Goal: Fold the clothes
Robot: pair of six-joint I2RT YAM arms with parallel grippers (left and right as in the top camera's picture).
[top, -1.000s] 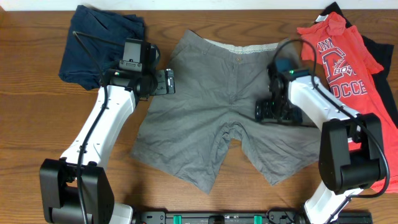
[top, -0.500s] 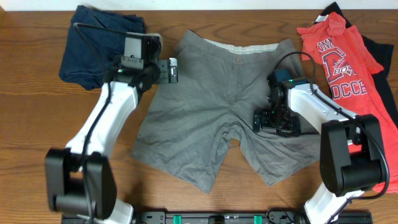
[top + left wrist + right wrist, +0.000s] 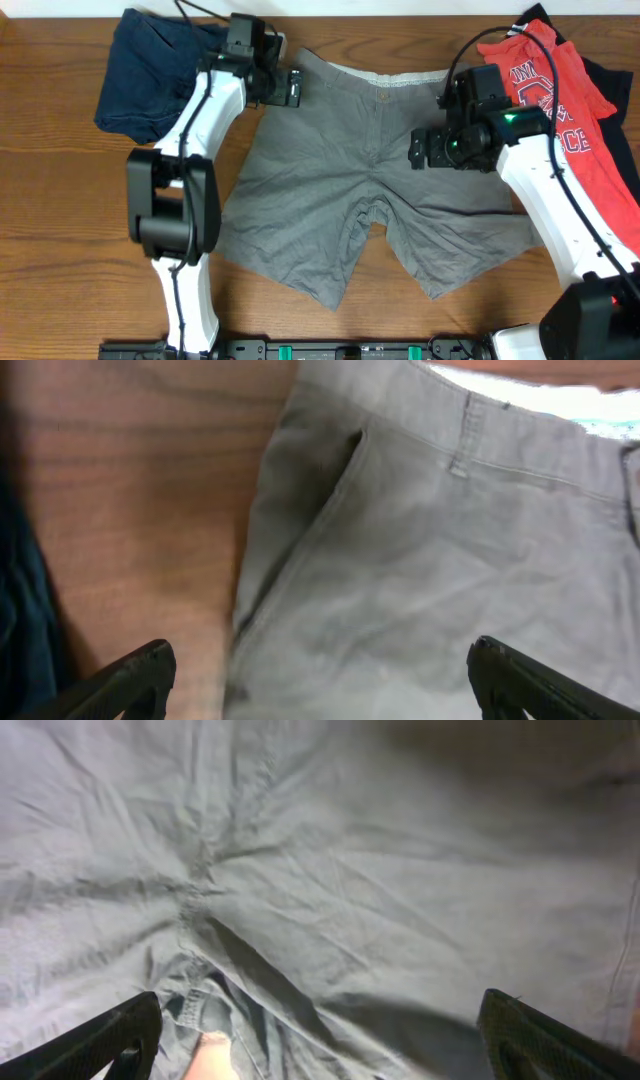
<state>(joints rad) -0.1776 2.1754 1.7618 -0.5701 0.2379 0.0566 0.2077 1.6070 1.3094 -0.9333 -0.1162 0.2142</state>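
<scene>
Two spread wide: left tool (image 3: 296,87) and right tool (image 3: 416,152), above creased grey-khaki cotton shorts (image 3: 340,190) on grained wooden table (image 3: 60,200).

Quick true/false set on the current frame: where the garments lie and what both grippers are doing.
1. The grey shorts lie spread open, waistband away from the robot. True.
2. The left gripper is shut on the navy shorts. False: it is open, at the grey shorts' waist corner beside the pocket.
3. The red T-shirt lies on a black garment. True.
4. The right gripper pinches a fold of the grey shorts. False: it is open over them, with nothing between its fingers.
5. The navy shorts lie on the robot's right. False: they are on its left.
</scene>
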